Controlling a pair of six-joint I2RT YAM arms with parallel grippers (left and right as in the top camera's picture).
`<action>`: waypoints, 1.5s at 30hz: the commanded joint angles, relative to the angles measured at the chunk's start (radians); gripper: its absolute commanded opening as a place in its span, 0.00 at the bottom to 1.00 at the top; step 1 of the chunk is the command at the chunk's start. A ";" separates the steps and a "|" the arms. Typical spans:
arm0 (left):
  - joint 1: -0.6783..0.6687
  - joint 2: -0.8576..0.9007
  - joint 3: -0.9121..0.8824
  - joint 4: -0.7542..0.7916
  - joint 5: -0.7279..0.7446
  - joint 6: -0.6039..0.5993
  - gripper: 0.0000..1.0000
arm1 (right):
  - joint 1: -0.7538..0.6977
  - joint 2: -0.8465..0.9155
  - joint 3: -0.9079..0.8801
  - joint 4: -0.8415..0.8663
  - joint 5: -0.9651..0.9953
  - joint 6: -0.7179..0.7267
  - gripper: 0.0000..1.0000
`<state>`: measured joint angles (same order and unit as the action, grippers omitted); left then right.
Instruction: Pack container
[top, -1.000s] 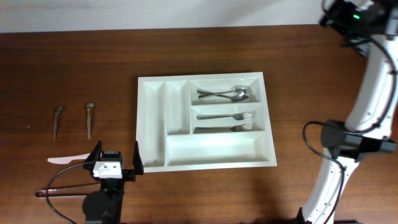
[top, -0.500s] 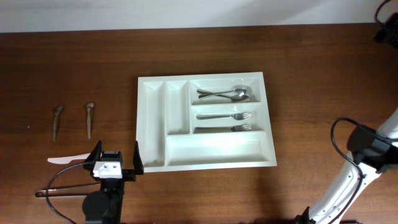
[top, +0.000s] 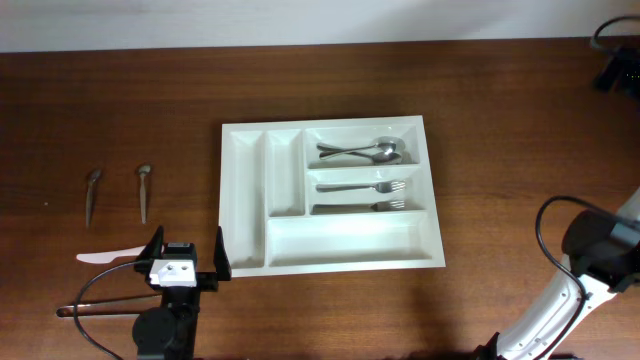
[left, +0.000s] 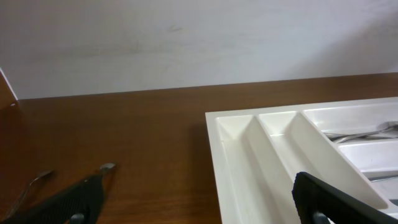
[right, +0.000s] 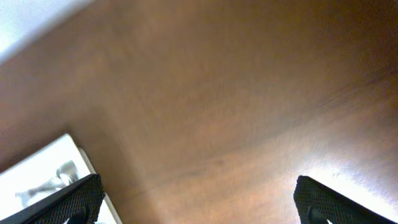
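Overhead, the open left gripper (top: 187, 243) is hovering lower left, the container (top: 340, 242) lying just right of it, long side crosswise; the open right gripper (right: 199, 205) is in motion farther off.

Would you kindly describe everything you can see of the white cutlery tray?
The white cutlery tray looks like glossy plastic, rectangular, lying flat on the wooden table. Its two narrow left slots and long compartment are empty; one right compartment holds two spoons, the other two forks. Nothing else touches it.
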<state>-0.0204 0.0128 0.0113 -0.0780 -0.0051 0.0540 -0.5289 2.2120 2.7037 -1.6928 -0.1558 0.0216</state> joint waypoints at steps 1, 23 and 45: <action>-0.003 -0.006 -0.003 -0.005 -0.003 0.016 0.99 | -0.009 0.003 -0.101 -0.006 0.011 -0.035 0.99; -0.003 -0.006 -0.003 -0.005 -0.003 0.016 0.99 | -0.009 -0.371 -0.351 -0.006 0.111 -0.119 0.99; -0.003 -0.006 -0.003 -0.005 -0.003 0.016 0.99 | -0.127 -0.493 -0.863 0.205 -0.006 -0.103 0.99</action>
<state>-0.0204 0.0128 0.0113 -0.0780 -0.0051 0.0540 -0.6125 1.7439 1.8473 -1.4868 -0.1493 -0.0895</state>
